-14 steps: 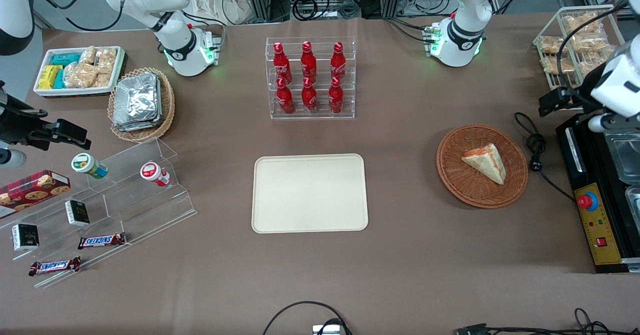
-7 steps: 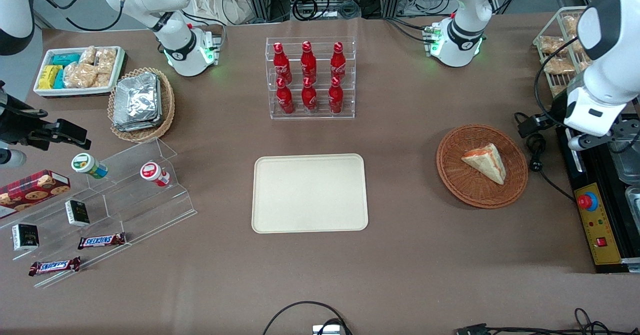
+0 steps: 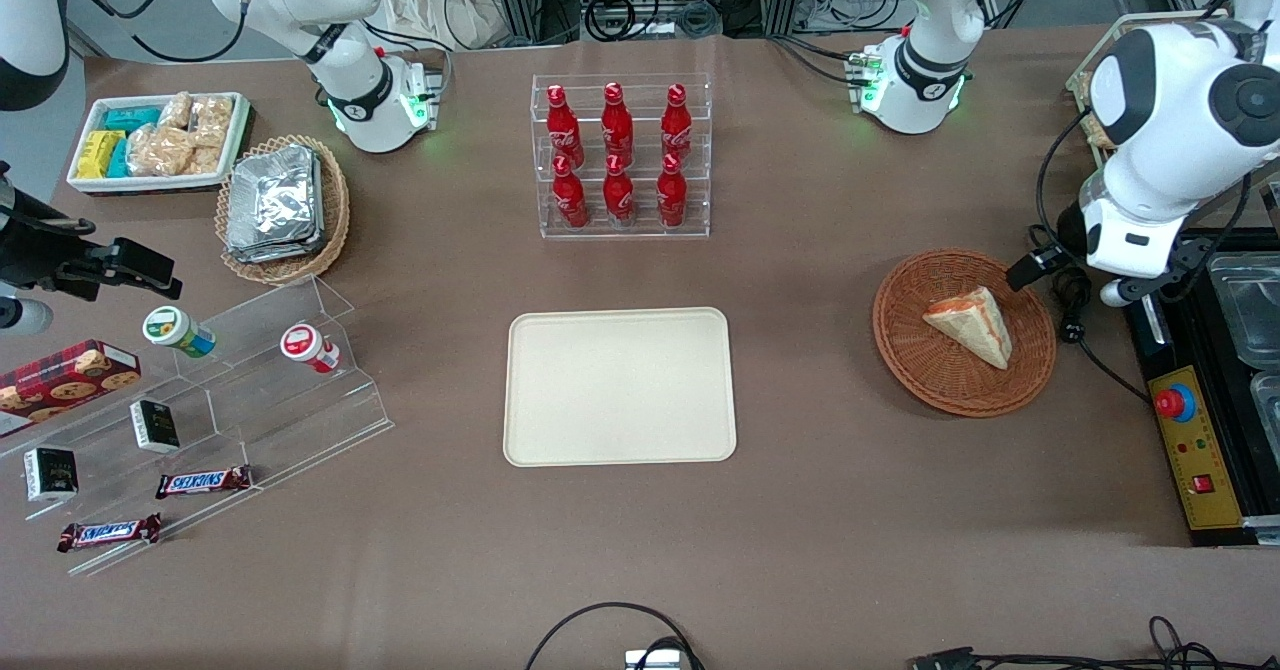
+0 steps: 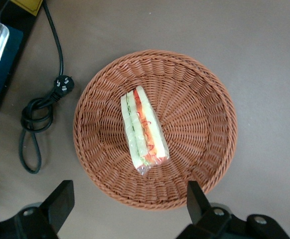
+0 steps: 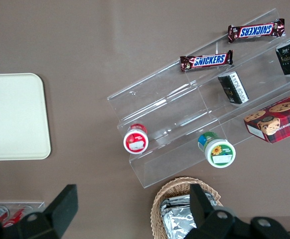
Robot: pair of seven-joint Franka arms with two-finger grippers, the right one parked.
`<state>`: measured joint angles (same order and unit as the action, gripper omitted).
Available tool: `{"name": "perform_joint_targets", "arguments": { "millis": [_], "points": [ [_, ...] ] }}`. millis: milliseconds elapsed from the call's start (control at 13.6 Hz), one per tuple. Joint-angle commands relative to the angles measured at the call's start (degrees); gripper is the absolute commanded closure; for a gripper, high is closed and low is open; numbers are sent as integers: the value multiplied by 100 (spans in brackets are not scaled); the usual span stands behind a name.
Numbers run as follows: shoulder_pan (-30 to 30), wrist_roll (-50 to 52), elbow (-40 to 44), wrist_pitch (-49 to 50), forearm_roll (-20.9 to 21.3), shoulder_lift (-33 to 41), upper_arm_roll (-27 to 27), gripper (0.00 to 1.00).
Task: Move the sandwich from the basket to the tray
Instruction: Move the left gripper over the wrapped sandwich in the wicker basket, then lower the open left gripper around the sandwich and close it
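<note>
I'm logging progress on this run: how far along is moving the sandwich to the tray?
Nothing is moved yet: the sandwich lies in the basket and the tray holds nothing. In hand: the gripper hangs open above the basket's rim, touching nothing. Left: descend, grasp the sandwich, carry it toward the parked arm's end, and set it on the tray.

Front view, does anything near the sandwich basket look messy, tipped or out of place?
Nothing is spilled. The sandwich lies in the basket, the tray sits bare, and the open gripper hovers above the basket. Only a loose coiled power cord lies unplugged beside the basket.
</note>
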<state>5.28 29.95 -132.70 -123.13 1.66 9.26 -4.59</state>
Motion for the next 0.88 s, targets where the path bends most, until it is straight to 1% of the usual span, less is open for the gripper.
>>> {"name": "perform_joint_targets", "arguments": {
  "millis": [0,293,807],
  "points": [
    [96,448,-633,-797,62,111,-41,0],
    [87,1169,-818,-1501,62,-310,-42,0],
    [17,1961,-1047,-2635,62,-1022,-77,0]
  ]
}}
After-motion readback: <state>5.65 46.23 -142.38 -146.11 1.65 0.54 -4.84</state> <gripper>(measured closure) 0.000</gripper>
